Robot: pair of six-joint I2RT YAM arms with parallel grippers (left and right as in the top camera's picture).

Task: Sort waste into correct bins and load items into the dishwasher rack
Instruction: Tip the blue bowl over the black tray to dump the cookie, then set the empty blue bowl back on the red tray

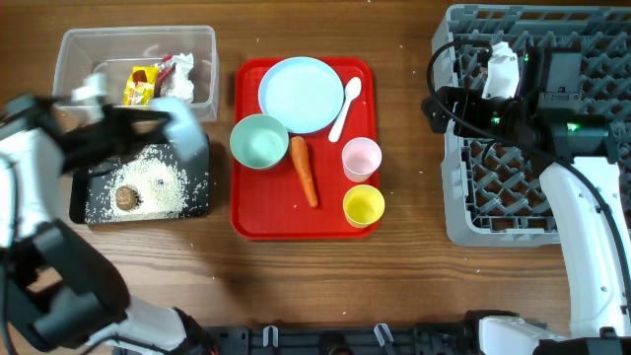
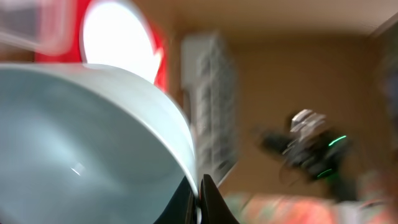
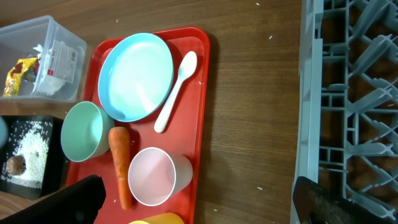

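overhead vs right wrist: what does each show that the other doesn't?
Overhead only: the left hand gripping a blurred pale bowl by the black tray, plus the whole dishwasher rack.
Right wrist only: no extra objects, just a close-up of the red tray and its dishes, the right hand's open fingers at the bottom edge.
Both: red tray, blue plate, white spoon, green bowl, carrot, pink cup, clear tub of wrappers, rice.

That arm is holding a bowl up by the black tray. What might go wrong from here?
1. The left fingers pinch only the thin rim of the bowl, so it could slip and drop.
2. The bowl hangs over a corner of the black tray, right beside the clear tub, which it might bump.
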